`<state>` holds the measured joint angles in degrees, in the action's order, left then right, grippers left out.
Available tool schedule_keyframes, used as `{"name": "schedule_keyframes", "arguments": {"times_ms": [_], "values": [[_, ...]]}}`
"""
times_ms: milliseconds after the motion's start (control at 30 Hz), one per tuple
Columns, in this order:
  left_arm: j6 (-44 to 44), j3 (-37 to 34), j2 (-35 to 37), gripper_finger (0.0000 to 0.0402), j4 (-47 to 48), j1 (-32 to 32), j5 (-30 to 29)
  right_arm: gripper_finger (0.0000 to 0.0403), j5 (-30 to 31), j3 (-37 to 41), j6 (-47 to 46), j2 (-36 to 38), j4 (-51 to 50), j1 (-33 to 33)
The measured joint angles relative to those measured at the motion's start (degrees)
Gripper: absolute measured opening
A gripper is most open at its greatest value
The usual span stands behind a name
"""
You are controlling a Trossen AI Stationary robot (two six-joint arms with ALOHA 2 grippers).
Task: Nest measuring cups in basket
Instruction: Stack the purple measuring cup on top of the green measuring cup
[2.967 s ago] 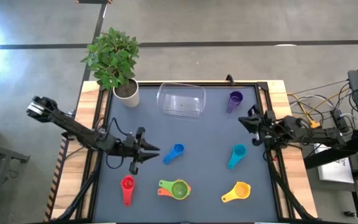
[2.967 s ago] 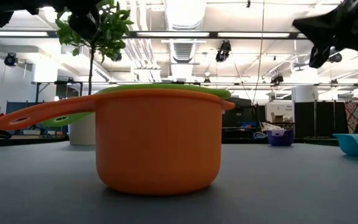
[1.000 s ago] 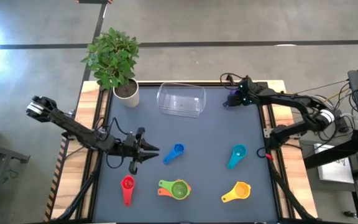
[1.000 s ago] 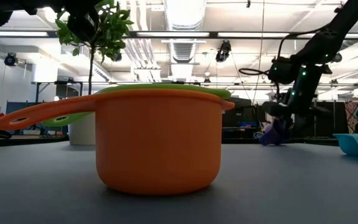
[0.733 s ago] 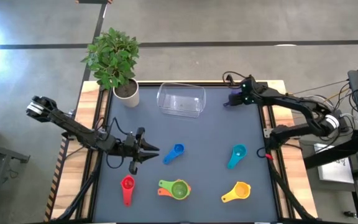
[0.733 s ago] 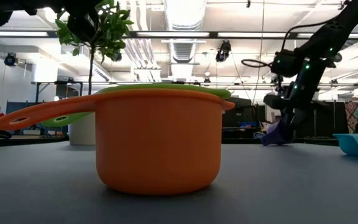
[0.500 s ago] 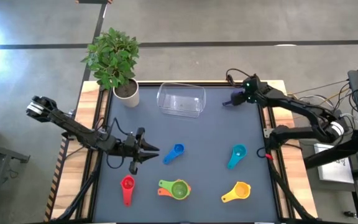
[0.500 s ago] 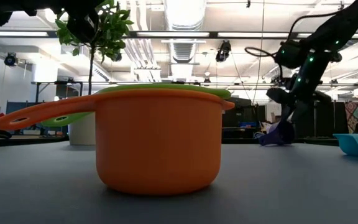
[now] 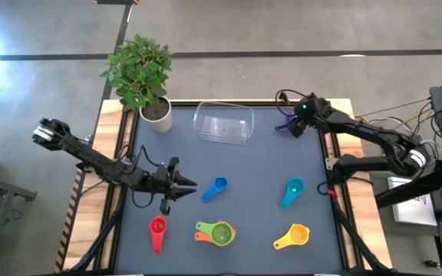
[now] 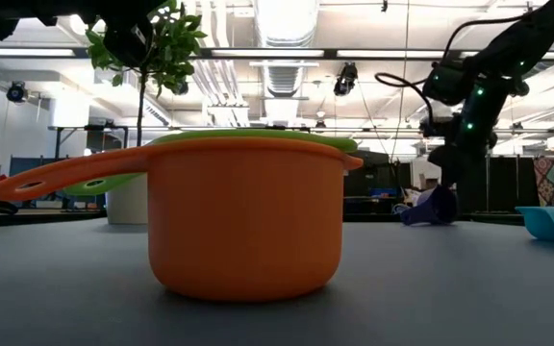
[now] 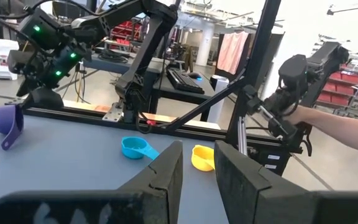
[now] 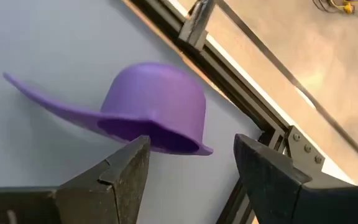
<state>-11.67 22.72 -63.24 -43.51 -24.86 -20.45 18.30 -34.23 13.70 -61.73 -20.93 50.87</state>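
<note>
Dark grey table (image 9: 259, 172), high view: clear basket (image 9: 223, 123) sits top centre, nothing in it. Purple cup (image 9: 288, 120) at upper right, tipped on its side; right gripper (image 9: 298, 125) right at it, fingers spread w/ a gap, not closed on cup (right wrist view). Left gripper (image 9: 192, 183) at centre-left, slightly open, holding nothing, beside blue cup (image 9: 216, 187).

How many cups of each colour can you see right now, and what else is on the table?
Purple cup: 1
Blue cup: 1
Teal cup: 1
Red cup: 1
Green cup: 1
Orange cup: 1
Yellow cup: 1
Clear basket: 1
Potted plant: 1
Total: 9
</note>
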Motion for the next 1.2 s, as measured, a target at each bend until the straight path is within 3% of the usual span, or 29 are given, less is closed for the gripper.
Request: {"name": "schedule_keyframes", "arguments": {"times_ms": [467, 633, 867, 1200], "values": [[0.01, 0.0, 0.0, 0.0074, 0.43, 0.0, -0.02, 0.0217, 2.27, 0.15, 0.37, -10.26, 4.41, -0.01], [0.0, 0.0, 0.0, 0.0074, 0.46, 0.0, -0.02, 0.0163, 3.35, -0.77, -0.64, -12.79, 5.09, -0.11], [-0.01, 0.0, 0.0, 0.0074, 0.92, -0.02, -0.04, 0.0025, 3.02, -0.88, -2.14, -12.45, 4.35, -0.17], [-2.37, 0.0, 0.0, 0.0074, 1.25, 0.0, -0.04, 0.0009, -2.5, -2.35, -11.75, -0.25, -5.34, -6.75]]}}
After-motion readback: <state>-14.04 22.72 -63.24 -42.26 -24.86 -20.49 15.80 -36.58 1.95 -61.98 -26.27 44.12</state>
